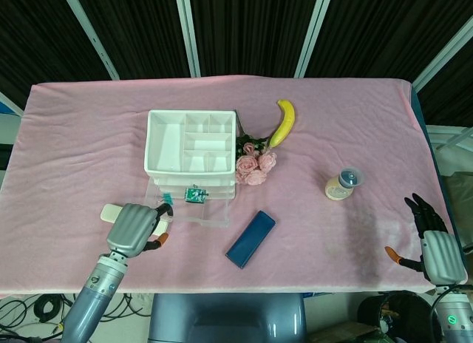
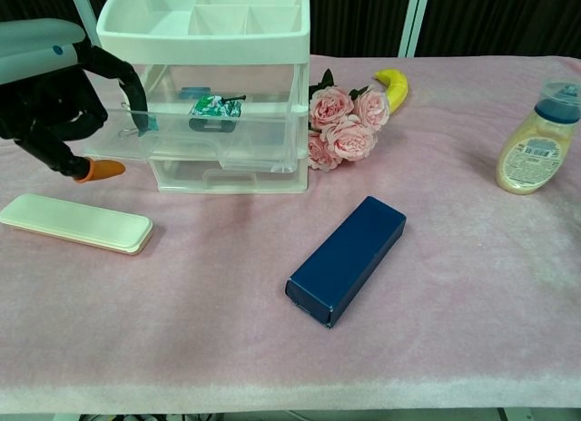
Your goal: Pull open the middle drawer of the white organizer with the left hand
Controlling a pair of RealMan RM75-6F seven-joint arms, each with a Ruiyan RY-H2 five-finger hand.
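Observation:
The white organizer (image 1: 192,112) (image 2: 204,26) stands at the middle left of the pink cloth, with an open tray on top and clear drawers below. One clear drawer (image 1: 194,208) (image 2: 209,141) juts out toward the table's front; a small green toy (image 1: 195,194) (image 2: 211,108) lies in it. My left hand (image 1: 134,228) (image 2: 54,103) is at the drawer's front left corner, its dark fingers (image 2: 132,99) hooked over the front edge. My right hand (image 1: 436,243) hovers over the table's front right corner with fingers spread, holding nothing; the chest view does not show it.
A cream flat case (image 1: 111,211) (image 2: 77,222) lies under and beside the left hand. A dark blue box (image 1: 250,239) (image 2: 347,258) lies in front of the organizer to the right. Pink roses (image 1: 256,165) (image 2: 340,117), a banana (image 1: 283,123) (image 2: 392,83) and a small bottle (image 1: 342,184) (image 2: 536,141) are further right.

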